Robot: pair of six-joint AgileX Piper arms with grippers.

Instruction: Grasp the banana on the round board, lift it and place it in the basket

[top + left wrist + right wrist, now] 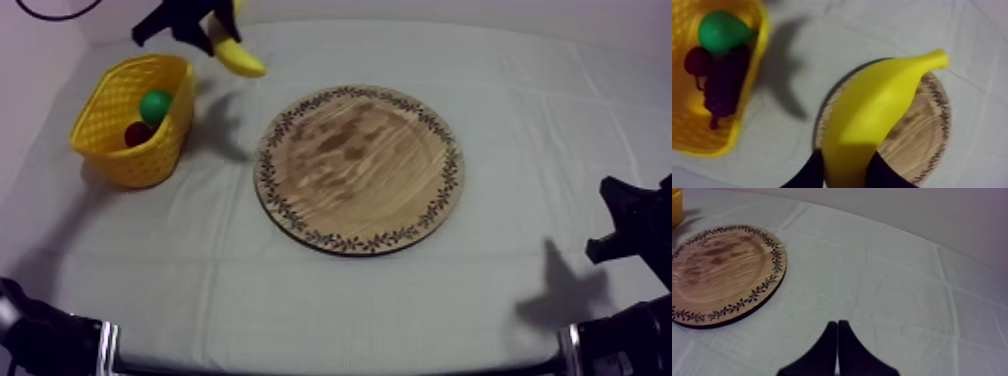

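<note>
**Banana aloft: may miss the basket**

- Wooden board [360, 170]: centre frame.
- Yellow basket [125, 140]: left, holding a pear [155, 105].
- Banana [238, 55]: upper left, beside the basket rim, not over it.
- Left gripper [205, 28]: clamped around the middle of the banana. The banana may slip or snag the rim.
- Right gripper [837, 324]: closed on nothing.

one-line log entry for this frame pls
phase: carry | left gripper: shut on banana, aloft beside yellow basket, off wooden board | right gripper: shut, at rest

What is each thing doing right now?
Yellow toy banana: held in the air.
Left gripper: shut on the banana.
Round wooden board with patterned rim: flat, bare.
Yellow basket: upright, holds green pear, grapes, small red fruit.
Right gripper: shut, empty.
</note>
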